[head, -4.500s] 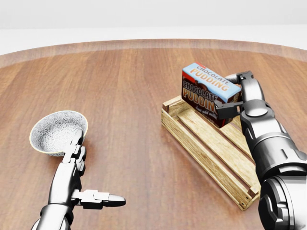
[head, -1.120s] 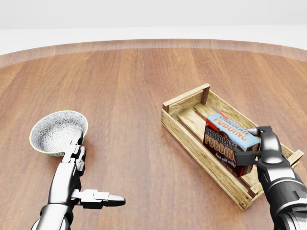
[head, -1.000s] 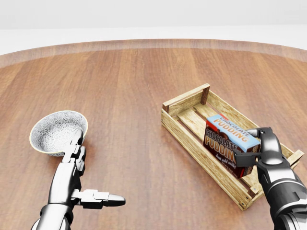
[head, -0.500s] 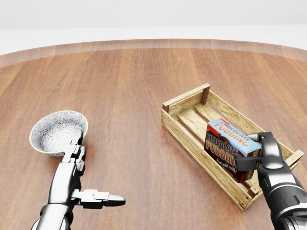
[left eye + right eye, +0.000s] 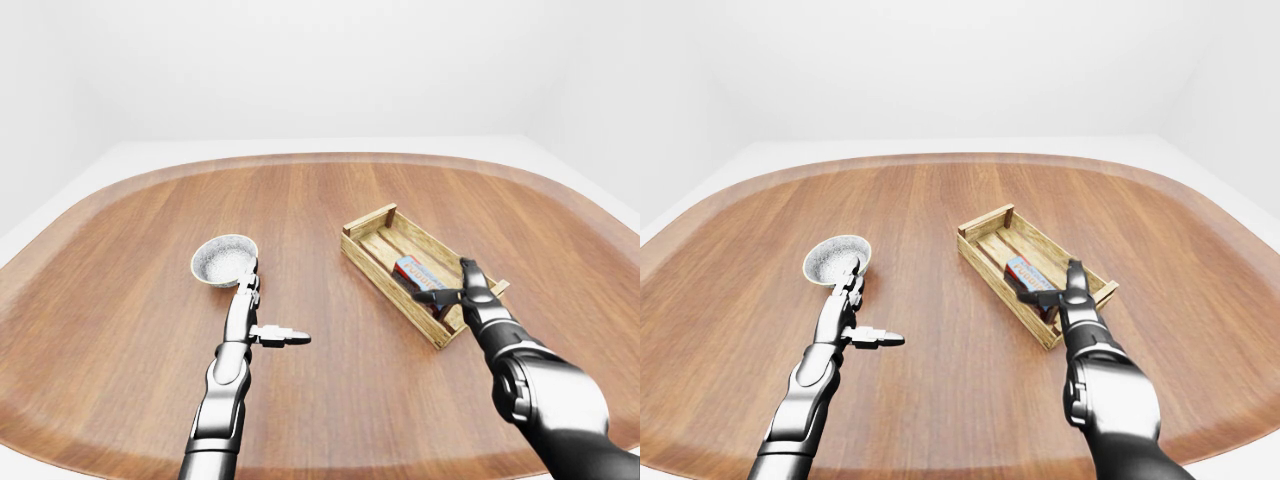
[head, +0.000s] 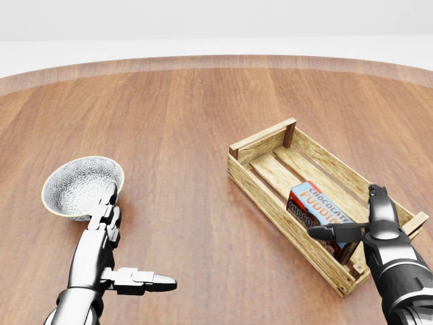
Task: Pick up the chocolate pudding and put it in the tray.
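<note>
chocolate pudding [image 6: 318,208] lying in tray [image 6: 262,143]
right hand [image 6: 369,227] spread open beside it; left hand [image 6: 108,249] open, thumb out, near bowl [image 6: 76,184]

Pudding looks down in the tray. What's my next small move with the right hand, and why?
Probably lift the right hand straight up and away. The chocolate pudding sits inside the tray, and the fingers look spread open rather than closed on it, though one reaches across the box.
</note>
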